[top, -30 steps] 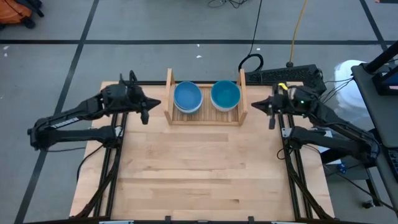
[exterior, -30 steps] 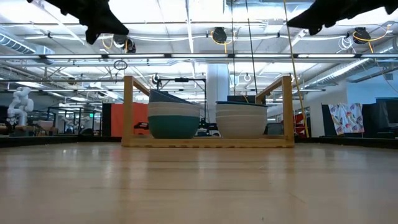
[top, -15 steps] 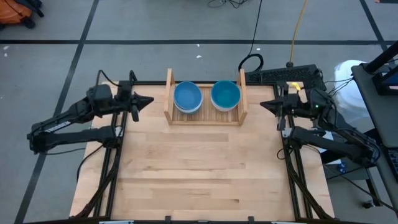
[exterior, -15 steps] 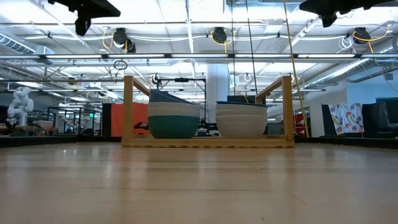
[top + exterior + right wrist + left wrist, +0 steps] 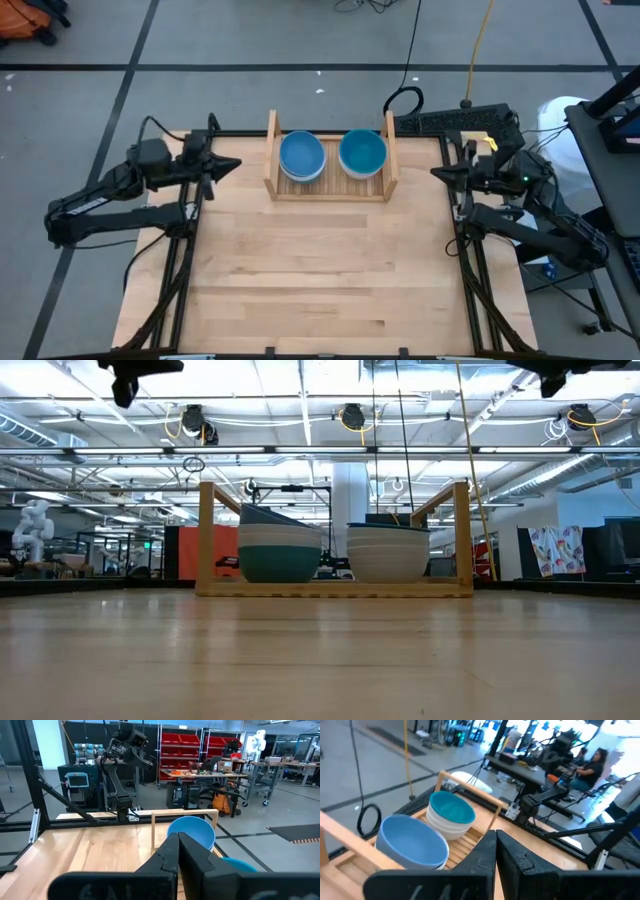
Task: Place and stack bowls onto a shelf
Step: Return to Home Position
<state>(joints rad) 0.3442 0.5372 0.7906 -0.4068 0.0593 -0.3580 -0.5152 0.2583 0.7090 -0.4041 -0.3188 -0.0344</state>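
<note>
Shelf [image 5: 330, 193] of stacked bowls [image 5: 302, 156], between grippers [image 5: 228, 166] [image 5: 440, 175] (closed)

This is a big robot lab, like a workshop. Racks of red plastic bins [image 5: 186, 750] stand behind long work tables [image 5: 280, 767]. A small white robot figure [image 5: 30, 528] stands far back. Bare metal pipes [image 5: 300, 452] cross the high ceiling. A person [image 5: 590, 766] sits at a desk full of machines. The grey floor [image 5: 80, 110] has dark tape lines and a looped black cable [image 5: 405, 98].
</note>
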